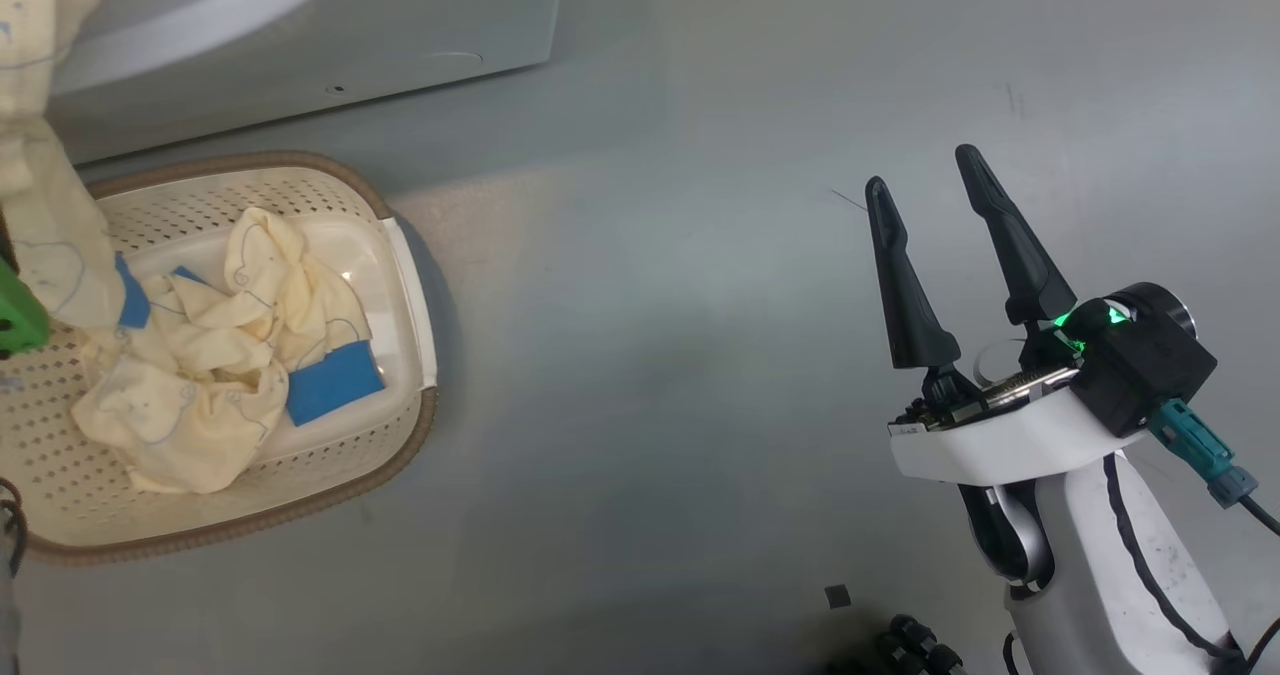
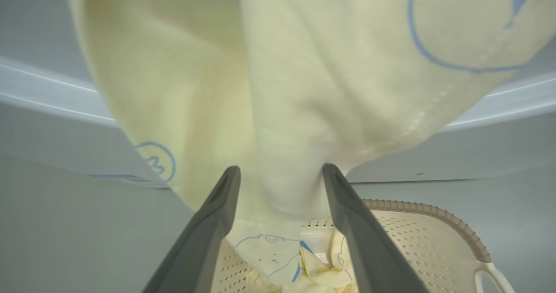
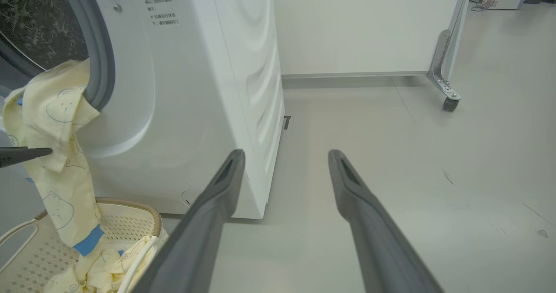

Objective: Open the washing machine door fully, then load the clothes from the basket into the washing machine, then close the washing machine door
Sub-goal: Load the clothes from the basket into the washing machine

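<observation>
The white washing machine (image 3: 195,89) shows its steel drum (image 3: 34,24) and grey gasket (image 3: 102,67); its door is out of view. One cream-yellow garment (image 3: 56,123) hangs from the gasket down into the basket (image 1: 380,475). More clothes (image 1: 220,355) lie crumpled inside the basket. My left gripper (image 2: 281,169) is open, and the hanging garment (image 2: 304,89) drapes between its spread fingers. One of those fingers (image 3: 26,154) touches the cloth from the left. My right gripper (image 1: 921,169) is open and empty over bare floor, well to the right of the basket.
A white partition on a caster (image 3: 447,97) stands behind the machine to the right. Grey floor (image 1: 650,355) stretches between the basket and my right arm. Dark cables (image 1: 910,645) lie near the bottom edge of the head view.
</observation>
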Controlling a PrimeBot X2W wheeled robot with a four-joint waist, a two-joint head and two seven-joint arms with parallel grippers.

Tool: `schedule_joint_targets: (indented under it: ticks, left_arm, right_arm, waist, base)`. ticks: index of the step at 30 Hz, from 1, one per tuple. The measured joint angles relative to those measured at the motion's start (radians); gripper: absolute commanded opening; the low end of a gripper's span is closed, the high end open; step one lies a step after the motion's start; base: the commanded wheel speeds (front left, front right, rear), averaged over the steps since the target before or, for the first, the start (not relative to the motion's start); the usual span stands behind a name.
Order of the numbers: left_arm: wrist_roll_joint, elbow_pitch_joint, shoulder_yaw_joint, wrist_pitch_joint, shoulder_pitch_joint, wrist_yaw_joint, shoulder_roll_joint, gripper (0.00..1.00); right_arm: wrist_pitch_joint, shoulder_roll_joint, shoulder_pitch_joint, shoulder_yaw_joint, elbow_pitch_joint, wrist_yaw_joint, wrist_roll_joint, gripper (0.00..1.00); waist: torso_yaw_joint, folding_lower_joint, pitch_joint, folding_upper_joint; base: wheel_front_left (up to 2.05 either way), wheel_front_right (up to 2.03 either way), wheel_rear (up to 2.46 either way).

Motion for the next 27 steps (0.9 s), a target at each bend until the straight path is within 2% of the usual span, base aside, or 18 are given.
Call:
schedule_joint_targets:
  ticks: [5,12,13,14,15,16,24,27]
  left_arm:
    - [-0.012,0.032,0.026,0.031,-0.032,0.009,0.029,1.00]
    - [-0.013,0.067,0.026,0.039,-0.079,0.020,0.028,1.00]
    - [-0.013,0.073,0.027,0.041,-0.083,0.024,0.029,0.84]
    - [-0.013,0.080,0.027,0.041,-0.087,0.026,0.029,0.46]
    - [-0.014,0.086,0.028,0.041,-0.089,0.026,0.029,0.13]
    - [-0.014,0.091,0.029,0.041,-0.090,0.026,0.029,0.00]
    - [-0.014,0.114,0.032,0.026,-0.093,0.030,0.035,0.00]
    - [-0.014,0.117,0.025,0.017,-0.093,0.016,0.043,0.00]
  right_arm:
    - [0.000,0.001,-0.021,0.012,-0.004,0.000,0.037,1.00]
    - [0.000,0.001,-0.041,0.012,-0.004,-0.004,0.057,1.00]
    - [0.000,0.001,-0.042,0.012,-0.004,-0.005,0.057,1.00]
    - [0.000,0.001,-0.042,0.012,-0.004,-0.009,0.057,1.00]
    - [0.000,0.002,-0.042,0.012,-0.004,-0.011,0.057,1.00]
    - [0.000,0.002,-0.043,0.012,-0.004,-0.011,0.058,1.00]
    - [0.000,0.002,-0.057,0.013,-0.002,-0.012,0.065,1.00]
    - [0.000,0.002,-0.057,0.014,-0.001,-0.020,0.065,1.00]
  waist:
    - [-0.028,0.0000,0.037,0.0000]
    - [-0.053,0.0000,0.070,0.0000]
    - [-0.055,0.0000,0.072,0.0000]
    - [-0.056,0.0000,0.074,0.0000]
    - [-0.056,0.0000,0.075,0.0000]
    - [-0.057,0.0000,0.076,0.0000]
    - [-0.056,0.0000,0.078,0.0000]
    - [-0.053,-0.0001,0.077,0.0000]
  base:
    - [0.00,0.00,0.00]
    - [0.00,0.00,0.00]
    - [0.00,0.00,0.00]
    - [0.00,0.00,0.00]
    - [0.00,0.00,0.00]
    - [0.00,0.00,0.00]
    - [0.00,0.00,0.00]
    - [0.00,0.00,0.00]
